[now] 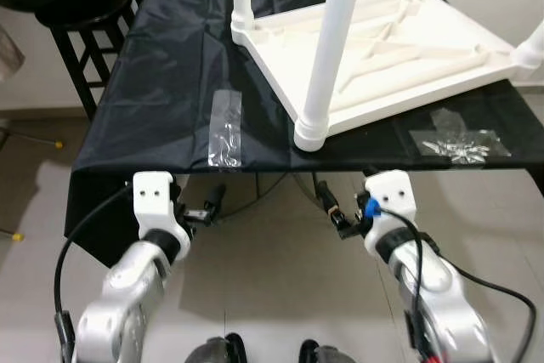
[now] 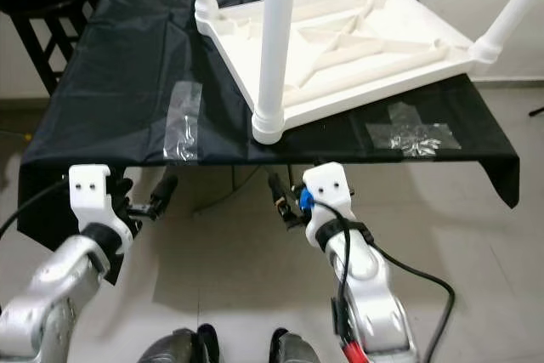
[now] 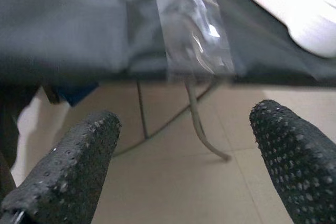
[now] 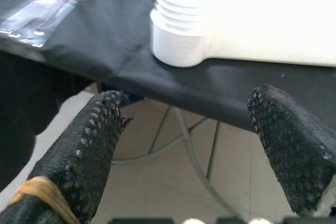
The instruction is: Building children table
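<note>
Head views: white children's table (image 1: 382, 48) lies inverted on the black-covered counter (image 1: 161, 82), legs up. Left hand (image 1: 210, 203) and right hand (image 1: 327, 204) hover below the near edge. Wrist views: both hands spread wide, holding nothing.

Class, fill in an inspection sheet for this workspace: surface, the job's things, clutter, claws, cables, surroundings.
Surface: table under a black plastic cover.
Job's things: white plastic children's table lying upside down on the cover, white round legs pointing up, the nearest leg at the front edge.
Clutter: long clear plastic bag left of the nearest leg; clear bag of small metal parts to its right.
Claws: left claw and right claw both open, below the table's front edge, holding nothing.
Cables: black cable along the right arm; another by the left arm.
Surroundings: black wooden stool at far left; beige tiled floor.
</note>
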Tool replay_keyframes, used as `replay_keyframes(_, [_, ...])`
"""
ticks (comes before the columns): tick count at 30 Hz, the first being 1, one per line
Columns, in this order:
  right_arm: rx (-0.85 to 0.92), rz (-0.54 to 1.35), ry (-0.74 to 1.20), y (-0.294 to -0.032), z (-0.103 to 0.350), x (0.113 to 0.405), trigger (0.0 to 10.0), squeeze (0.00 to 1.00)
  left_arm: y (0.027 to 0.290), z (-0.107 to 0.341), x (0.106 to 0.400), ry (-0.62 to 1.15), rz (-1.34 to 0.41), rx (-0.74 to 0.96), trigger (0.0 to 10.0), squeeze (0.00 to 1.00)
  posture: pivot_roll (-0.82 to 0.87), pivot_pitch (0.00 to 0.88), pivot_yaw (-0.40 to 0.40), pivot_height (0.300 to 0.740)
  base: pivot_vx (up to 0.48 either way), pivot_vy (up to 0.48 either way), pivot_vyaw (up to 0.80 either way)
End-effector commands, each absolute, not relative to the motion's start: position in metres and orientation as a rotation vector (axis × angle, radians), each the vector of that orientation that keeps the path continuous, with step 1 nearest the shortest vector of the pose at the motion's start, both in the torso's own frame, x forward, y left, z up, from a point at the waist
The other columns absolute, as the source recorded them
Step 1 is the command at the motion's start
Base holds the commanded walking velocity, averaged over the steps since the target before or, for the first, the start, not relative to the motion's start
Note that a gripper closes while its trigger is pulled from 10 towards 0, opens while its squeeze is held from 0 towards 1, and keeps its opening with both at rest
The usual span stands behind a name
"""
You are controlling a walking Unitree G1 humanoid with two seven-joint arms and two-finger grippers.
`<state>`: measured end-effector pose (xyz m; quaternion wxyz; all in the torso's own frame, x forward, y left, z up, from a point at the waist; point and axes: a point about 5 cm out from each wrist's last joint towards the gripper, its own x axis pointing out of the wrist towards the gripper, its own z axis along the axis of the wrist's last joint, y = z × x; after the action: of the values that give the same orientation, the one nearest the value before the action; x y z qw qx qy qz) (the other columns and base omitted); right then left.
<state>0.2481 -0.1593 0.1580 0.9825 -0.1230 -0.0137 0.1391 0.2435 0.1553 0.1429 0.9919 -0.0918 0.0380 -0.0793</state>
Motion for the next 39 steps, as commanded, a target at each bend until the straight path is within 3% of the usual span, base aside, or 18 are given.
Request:
replay_keyframes(1, [-0.249,0.293,-0.036,-0.158,0.156,0.245,10.0,0.0,0.158,0.14,0.243,0.08,-0.135,-0.164,10.0,0.0,-0.05,0.133,-0.038,0.74,0.0,0.0,0.0])
replay_keyframes(8, [-0.282,0.223,-0.035,-0.163,0.148,0.254,10.0,0.0,0.155,0.134,0.251,0.036,-0.139,-0.138,10.0,0.0,-0.05,0.082,-0.035,0.74,0.0,0.0,0.0])
replay_keyframes(13, [-0.25,0.224,-0.018,-0.165,0.146,0.26,10.0,0.0,0.152,0.133,0.255,0.045,-0.155,-0.126,10.0,0.0,-0.04,0.07,-0.016,0.74,0.0,0.48,0.0])
replay_keyframes(21, [-0.211,0.238,-0.031,-0.161,0.144,0.263,10.0,0.0,0.15,0.137,0.262,0.02,-0.192,-0.093,10.0,0.0,-0.05,0.072,0.035,0.74,0.0,0.48,-0.78])
replay_keyframes(33, [-0.178,0.238,-0.08,-0.16,0.148,0.273,10.0,0.0,0.139,0.152,0.277,-0.051,-0.267,-0.103,10.0,0.0,-0.06,0.076,0.056,0.74,0.0,0.0,0.0])
replay_keyframes(39, [-0.181,0.245,-0.093,-0.16,0.152,0.277,10.0,0.0,0.147,0.15,0.278,-0.04,-0.219,-0.169,10.0,0.0,-0.07,0.083,0.053,0.74,0.0,0.0,0.0])
